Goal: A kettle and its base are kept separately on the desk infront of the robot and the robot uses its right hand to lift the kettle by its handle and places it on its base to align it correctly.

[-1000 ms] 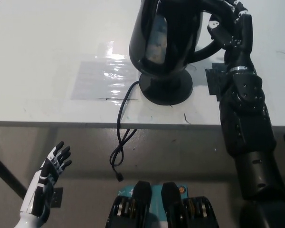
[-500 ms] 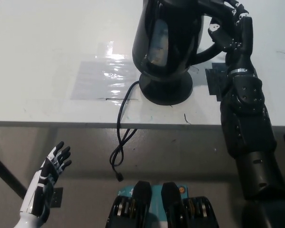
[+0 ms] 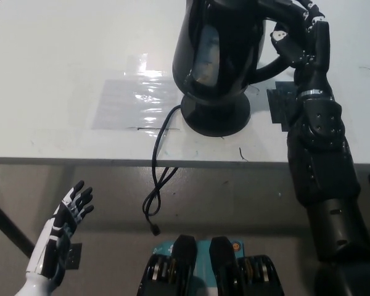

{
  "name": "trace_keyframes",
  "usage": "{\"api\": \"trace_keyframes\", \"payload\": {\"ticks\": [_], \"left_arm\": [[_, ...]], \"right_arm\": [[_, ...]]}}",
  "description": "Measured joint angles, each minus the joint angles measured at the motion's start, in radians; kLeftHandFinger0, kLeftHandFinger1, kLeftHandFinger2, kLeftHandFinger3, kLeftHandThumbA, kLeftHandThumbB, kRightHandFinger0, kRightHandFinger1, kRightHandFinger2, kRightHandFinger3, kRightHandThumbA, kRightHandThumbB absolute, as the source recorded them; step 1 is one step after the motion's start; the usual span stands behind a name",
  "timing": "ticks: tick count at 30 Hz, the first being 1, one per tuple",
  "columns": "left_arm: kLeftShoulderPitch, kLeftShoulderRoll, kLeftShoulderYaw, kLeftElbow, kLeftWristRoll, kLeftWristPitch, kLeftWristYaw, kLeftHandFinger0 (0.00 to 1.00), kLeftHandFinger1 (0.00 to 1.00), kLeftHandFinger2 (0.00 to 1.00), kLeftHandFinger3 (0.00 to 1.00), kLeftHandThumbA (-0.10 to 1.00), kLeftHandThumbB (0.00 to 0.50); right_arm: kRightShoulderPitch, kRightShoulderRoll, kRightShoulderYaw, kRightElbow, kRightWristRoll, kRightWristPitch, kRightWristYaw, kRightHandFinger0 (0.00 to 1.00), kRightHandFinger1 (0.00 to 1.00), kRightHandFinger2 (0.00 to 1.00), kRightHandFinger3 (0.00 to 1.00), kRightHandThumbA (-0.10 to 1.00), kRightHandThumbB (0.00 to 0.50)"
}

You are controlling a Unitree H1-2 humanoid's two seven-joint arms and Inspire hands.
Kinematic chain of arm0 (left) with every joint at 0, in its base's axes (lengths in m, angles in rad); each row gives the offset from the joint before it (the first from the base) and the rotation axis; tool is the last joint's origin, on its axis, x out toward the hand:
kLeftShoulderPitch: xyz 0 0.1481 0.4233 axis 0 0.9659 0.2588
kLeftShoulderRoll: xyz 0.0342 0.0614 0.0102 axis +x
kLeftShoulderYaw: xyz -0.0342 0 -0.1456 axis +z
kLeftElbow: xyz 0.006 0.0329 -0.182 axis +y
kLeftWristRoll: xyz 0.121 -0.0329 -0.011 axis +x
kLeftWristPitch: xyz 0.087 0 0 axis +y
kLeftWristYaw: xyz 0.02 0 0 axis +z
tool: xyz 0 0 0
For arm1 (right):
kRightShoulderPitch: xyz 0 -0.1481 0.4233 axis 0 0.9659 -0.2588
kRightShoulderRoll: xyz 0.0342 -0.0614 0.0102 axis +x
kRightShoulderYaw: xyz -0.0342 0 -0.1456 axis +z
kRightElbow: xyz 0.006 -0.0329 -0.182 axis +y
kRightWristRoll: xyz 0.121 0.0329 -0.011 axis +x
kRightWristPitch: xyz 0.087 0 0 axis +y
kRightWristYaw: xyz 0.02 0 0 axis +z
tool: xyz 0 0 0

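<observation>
with the white desk [image 3: 61,80] filling most of the view, the big thing on it is the black kettle [image 3: 219,49], held near the front edge and right over its round black base [image 3: 216,114]. it looks tilted and not yet seated; the bottom is still above the base. the black right arm comes up from the lower right, and the right hand [image 3: 296,31] is wrapped around the kettle's handle [image 3: 268,65] at the top right, fingers curled closed on it. so the lift and the carry look finished, and the kettle is still held above the base. what seems left is lowering it, checking that it is aligned, and letting go of the handle.

next down in size, a pale taped patch [image 3: 135,102] lies on the desk to the left of the base, and a dark flat piece [image 3: 279,105] lies just beside the base on the right. the thin black cord [image 3: 155,179] runs from the base over the desk edge and hangs loose below. down at the lower left, the white left hand [image 3: 65,228] rests below desk level, fingers spread, holding nothing.
</observation>
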Motion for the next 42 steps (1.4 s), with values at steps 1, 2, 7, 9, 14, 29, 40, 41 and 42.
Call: {"api": "trace_keyframes", "payload": {"ticks": [1, 2, 7, 9, 14, 29, 40, 41, 42], "left_arm": [[0.000, 0.000, 0.000, 0.000, 0.000, 0.000, -0.001, 1.00, 1.00, 1.00, 1.00, 1.00, 0.140], [0.000, 0.000, 0.000, 0.000, 0.000, 0.000, -0.002, 1.00, 1.00, 1.00, 1.00, 1.00, 0.134], [0.000, 0.000, 0.000, 0.000, 0.000, 0.000, -0.008, 1.00, 1.00, 1.00, 1.00, 1.00, 0.133], [0.001, 0.000, 0.000, 0.000, -0.001, 0.000, -0.009, 1.00, 1.00, 1.00, 1.00, 1.00, 0.114], [0.000, 0.000, 0.000, 0.001, -0.001, 0.000, -0.009, 1.00, 1.00, 1.00, 1.00, 1.00, 0.090], [0.000, 0.000, 0.000, 0.001, -0.001, 0.000, -0.009, 1.00, 1.00, 1.00, 1.00, 1.00, 0.110], [0.000, 0.000, 0.000, 0.001, -0.001, 0.000, -0.009, 1.00, 1.00, 1.00, 1.00, 1.00, 0.124], [0.000, 0.000, 0.000, 0.001, -0.001, 0.000, -0.009, 1.00, 1.00, 1.00, 1.00, 1.00, 0.125], [0.000, 0.000, 0.000, 0.001, -0.001, 0.000, -0.009, 1.00, 1.00, 1.00, 1.00, 1.00, 0.114]], "right_arm": [[0.005, -0.001, 0.002, -0.009, -0.002, 0.000, 0.000, 0.00, 0.27, 0.68, 0.70, -0.10, 0.141], [0.008, -0.003, 0.006, -0.014, -0.006, 0.000, 0.000, 0.00, 0.26, 0.67, 0.69, -0.10, 0.150], [0.022, -0.020, 0.021, -0.034, -0.017, 0.000, 0.004, 0.00, 0.30, 0.71, 0.71, -0.10, 0.157], [0.028, -0.024, 0.022, -0.038, -0.017, 0.000, 0.006, 0.00, 0.29, 0.70, 0.71, -0.10, 0.155], [0.034, -0.027, 0.026, -0.044, -0.025, 0.002, 0.007, 0.00, 0.26, 0.67, 0.64, -0.10, 0.135], [0.043, -0.018, 0.035, -0.057, -0.041, 0.005, 0.007, 0.00, 0.25, 0.67, 0.68, -0.10, 0.109], [0.049, -0.004, 0.048, -0.055, -0.053, 0.013, 0.006, 0.00, 0.25, 0.64, 0.68, -0.10, 0.106], [0.049, -0.003, 0.050, -0.055, -0.055, 0.016, 0.006, 0.00, 0.26, 0.65, 0.70, -0.10, 0.108], [0.049, -0.002, 0.050, -0.055, -0.056, 0.018, 0.006, 0.00, 0.27, 0.67, 0.71, -0.10, 0.108]]}}
